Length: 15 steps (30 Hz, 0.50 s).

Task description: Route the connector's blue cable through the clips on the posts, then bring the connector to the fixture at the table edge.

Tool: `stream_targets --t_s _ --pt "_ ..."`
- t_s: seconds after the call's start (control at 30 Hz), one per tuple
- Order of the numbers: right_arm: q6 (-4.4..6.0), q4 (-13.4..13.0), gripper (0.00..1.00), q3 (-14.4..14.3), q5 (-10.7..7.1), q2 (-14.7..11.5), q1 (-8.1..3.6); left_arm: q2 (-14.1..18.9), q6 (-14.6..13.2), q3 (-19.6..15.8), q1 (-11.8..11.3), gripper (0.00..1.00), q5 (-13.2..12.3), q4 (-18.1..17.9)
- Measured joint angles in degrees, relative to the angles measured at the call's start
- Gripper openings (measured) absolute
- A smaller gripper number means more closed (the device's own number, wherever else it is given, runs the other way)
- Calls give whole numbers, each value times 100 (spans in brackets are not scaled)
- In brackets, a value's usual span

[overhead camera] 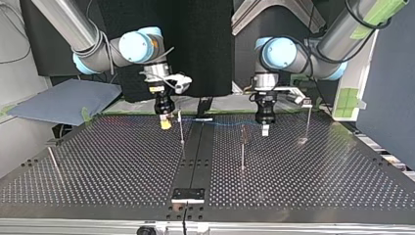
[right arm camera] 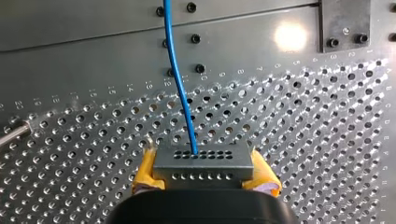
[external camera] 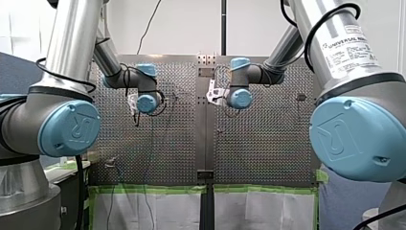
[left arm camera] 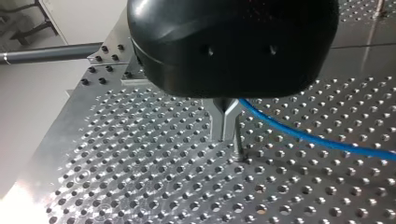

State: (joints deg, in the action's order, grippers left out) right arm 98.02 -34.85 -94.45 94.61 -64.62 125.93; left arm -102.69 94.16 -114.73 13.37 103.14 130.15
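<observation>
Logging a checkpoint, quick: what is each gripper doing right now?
Left gripper: shut, empty.
Right gripper: shut on the connector.

A white label [external camera: 352,48] on my right arm [external camera: 311,19] says UNIVERSAL ROBOTS. The print under it is too tiny to read. The blue cap [external camera: 356,139] on that arm has a raised mark like the letters UR. The other blue cap [external camera: 69,128], on my left arm [external camera: 72,43], has it too. In the right wrist view, small numbers [right arm camera: 149,85] run along the holes in the surface [right arm camera: 93,196]. They seem to read 14, 13, 12.
</observation>
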Motion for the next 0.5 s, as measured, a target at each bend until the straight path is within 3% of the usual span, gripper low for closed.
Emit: stream_targets --t_s 0.5 --pt "12 -103 0 18 -96 109 -122 -15 24 112 -72 5 -82 94"
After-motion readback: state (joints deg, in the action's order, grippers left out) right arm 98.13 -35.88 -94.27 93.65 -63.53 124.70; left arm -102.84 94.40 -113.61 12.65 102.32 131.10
